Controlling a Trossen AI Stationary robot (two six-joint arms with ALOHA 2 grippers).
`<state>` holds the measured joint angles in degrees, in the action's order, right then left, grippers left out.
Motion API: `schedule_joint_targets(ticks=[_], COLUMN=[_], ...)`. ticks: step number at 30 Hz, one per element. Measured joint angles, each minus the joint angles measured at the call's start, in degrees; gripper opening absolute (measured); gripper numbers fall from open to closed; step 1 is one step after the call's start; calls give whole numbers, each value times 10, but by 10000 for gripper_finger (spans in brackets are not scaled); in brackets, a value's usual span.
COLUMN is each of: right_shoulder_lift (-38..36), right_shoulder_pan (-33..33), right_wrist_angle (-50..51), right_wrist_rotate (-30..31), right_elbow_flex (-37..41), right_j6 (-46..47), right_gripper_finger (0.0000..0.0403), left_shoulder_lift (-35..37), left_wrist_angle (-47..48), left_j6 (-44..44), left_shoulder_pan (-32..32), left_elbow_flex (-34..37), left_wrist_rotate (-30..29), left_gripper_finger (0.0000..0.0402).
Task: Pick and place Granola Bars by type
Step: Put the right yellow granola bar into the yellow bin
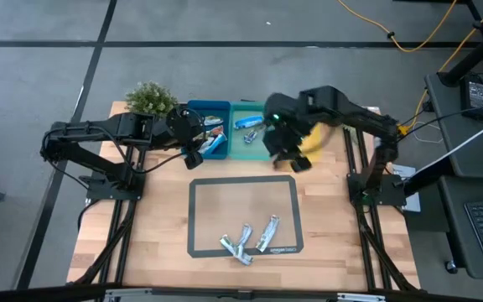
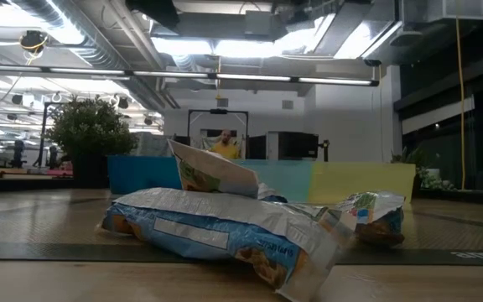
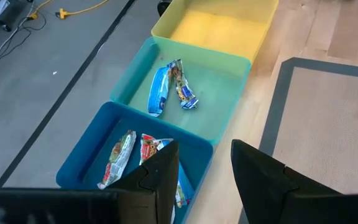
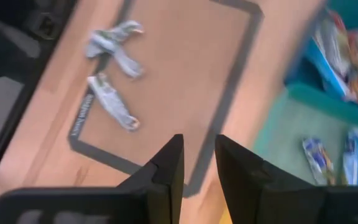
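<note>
I take the mat [image 1: 243, 216] as my landmark. Three silver bars [image 1: 248, 239] lie on its near part, close together; the low view shows them crumpled, one propped up on another. Beyond the mat's far edge stands a row of three bins: the blue bin [image 1: 208, 127], the teal bin [image 1: 243, 143] and the yellow bin [image 3: 216, 25], side by side and touching.

In the blue bin I see multicoloured bars [image 3: 138, 158], red and green on the wrappers. In the teal bin lie two blue-and-white bars [image 3: 169, 87], just beside each other. From my left wrist view the yellow bin shows only its bare floor.

My left gripper [image 1: 194, 158] hangs past the mat's far left corner, at the near rim of the blue bin; its fingers [image 3: 157, 180] stand moderately apart with nothing between them. My right gripper [image 1: 288, 158] hangs just past the mat's far right corner, over the near side of the teal and yellow bins. Its fingers [image 4: 166, 171] are parted by a narrow gap and carry nothing.

A potted plant [image 1: 150, 99] sits left of the blue bin.
</note>
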<state>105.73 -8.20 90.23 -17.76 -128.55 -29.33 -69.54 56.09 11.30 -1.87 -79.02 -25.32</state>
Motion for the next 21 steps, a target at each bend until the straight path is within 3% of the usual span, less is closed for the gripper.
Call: schedule_joint_targets(ticks=[9,21], right_shoulder_lift=[-69,-106], right_shoulder_pan=[102,193], right_wrist_angle=[-3,-118], right_wrist_rotate=[2,37], right_elbow_flex=[69,280], right_j6=[8,70], right_gripper_finger=[94,94], left_shoulder_lift=[0,0], left_wrist_angle=[-1,-1], left_j6=[0,-1], left_shoulder_pan=[0,0], left_elbow_flex=[0,0], left_wrist_rotate=[0,0], left_gripper_finger=[139,139])
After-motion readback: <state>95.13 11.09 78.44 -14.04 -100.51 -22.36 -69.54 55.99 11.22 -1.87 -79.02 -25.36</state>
